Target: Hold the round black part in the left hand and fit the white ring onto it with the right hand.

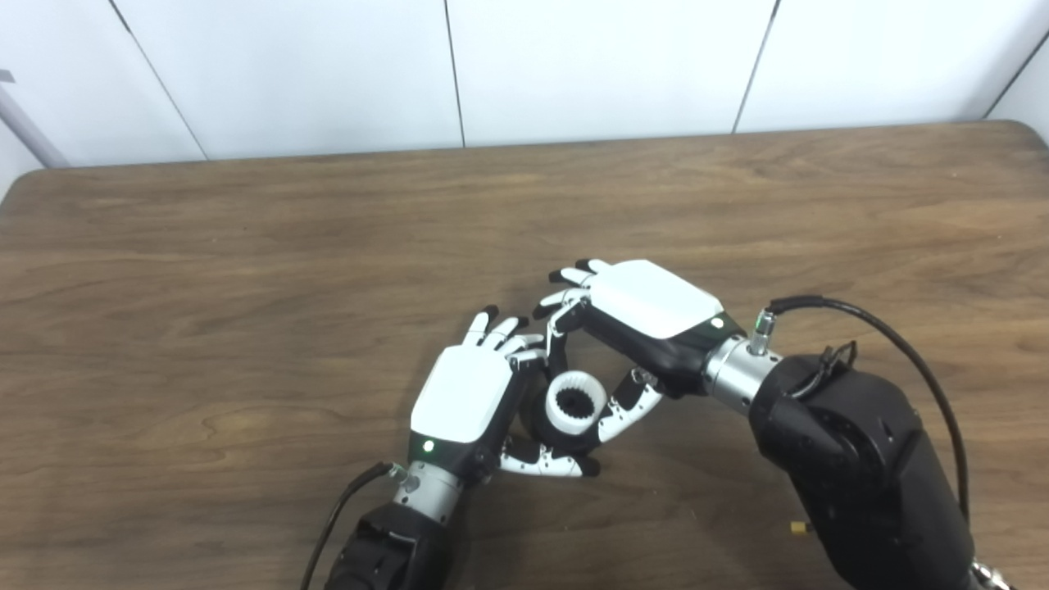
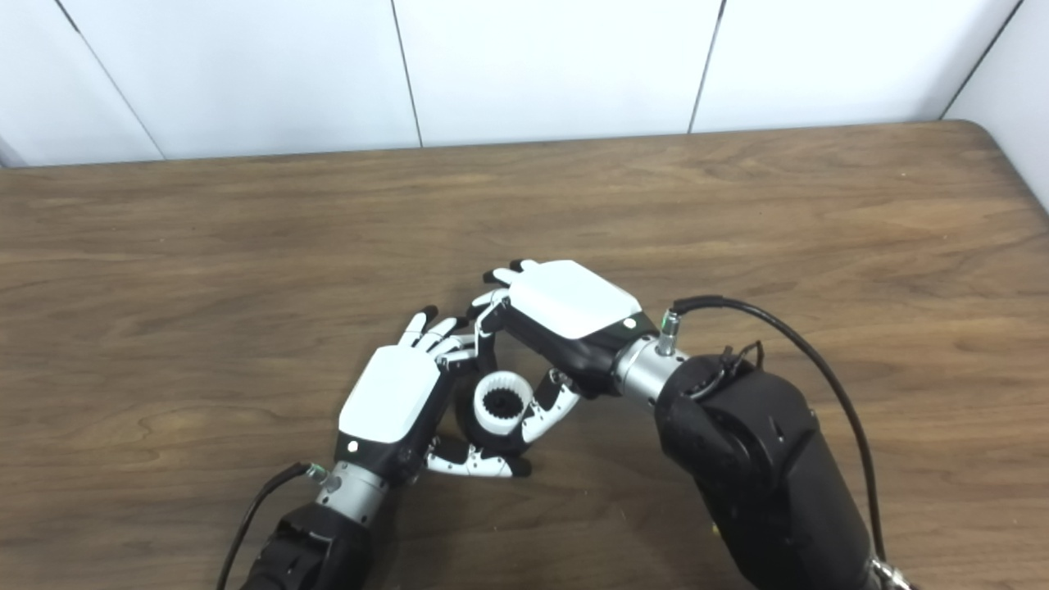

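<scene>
Filling most of both views is a brown wooden table (image 1: 246, 246), with dark grain lines that run from side to side. Behind its far edge, at 12 o'clock, stands a white wall (image 1: 328, 74) made of panels with thin dark seams between them. The far corners of the table are rounded.

The two hands meet a little below the middle of the table, close to the robot. The left hand (image 1: 471, 393) comes in from 7 o'clock, with its white back turned up. Its fingers (image 1: 496, 328) point toward 1 o'clock and curl around the far side of the black part (image 1: 534, 422), while its thumb (image 1: 551, 465) lies under the part at 6 o'clock. So this hand is closed around the black part and holds it just above the table or on it; I cannot tell which.

The white ring (image 1: 575, 401) sits on the top of the black part, at 3 o'clock from the left palm. It has a toothed inner hole that looks dark.

The right hand (image 1: 639, 315) comes in from 4 o'clock. Its fingers bend down at 12 o'clock of the ring, and its thumb (image 1: 629, 406) touches the ring side at 3 o'clock. It pinches the ring between thumb and fingers. A black cable (image 1: 901, 344) loops over the right wrist.
</scene>
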Tool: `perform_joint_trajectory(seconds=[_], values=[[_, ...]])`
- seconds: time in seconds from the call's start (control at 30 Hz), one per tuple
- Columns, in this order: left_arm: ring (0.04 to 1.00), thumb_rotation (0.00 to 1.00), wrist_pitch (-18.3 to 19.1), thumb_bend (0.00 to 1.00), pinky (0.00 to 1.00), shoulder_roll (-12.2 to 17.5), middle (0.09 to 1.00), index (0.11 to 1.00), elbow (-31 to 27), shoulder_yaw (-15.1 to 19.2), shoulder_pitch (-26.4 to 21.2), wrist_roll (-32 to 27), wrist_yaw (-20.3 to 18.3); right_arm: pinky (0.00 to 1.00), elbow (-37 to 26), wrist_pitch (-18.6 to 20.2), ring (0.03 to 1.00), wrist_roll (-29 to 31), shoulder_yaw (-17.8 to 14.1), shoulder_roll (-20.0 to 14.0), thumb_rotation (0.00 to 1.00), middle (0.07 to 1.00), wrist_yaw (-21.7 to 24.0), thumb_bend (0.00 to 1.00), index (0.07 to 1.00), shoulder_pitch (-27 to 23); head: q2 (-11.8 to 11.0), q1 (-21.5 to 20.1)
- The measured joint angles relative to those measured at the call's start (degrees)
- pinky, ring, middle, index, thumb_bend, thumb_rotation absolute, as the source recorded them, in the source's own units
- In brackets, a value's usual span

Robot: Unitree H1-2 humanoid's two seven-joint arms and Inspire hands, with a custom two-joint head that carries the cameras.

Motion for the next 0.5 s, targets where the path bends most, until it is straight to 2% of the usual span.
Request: perform_joint_trajectory(seconds=[0.5], values=[[0.903,0.05,0.18,0.52,1.00,-0.47,0.788,0.485,0.37,-0.40,-0.13,0.37,0.32,1.00,0.38,-0.12,0.967,-0.13,0.01,0.00,0.13,0.832,-0.63,0.52,0.484,0.13,-0.35,0.26]])
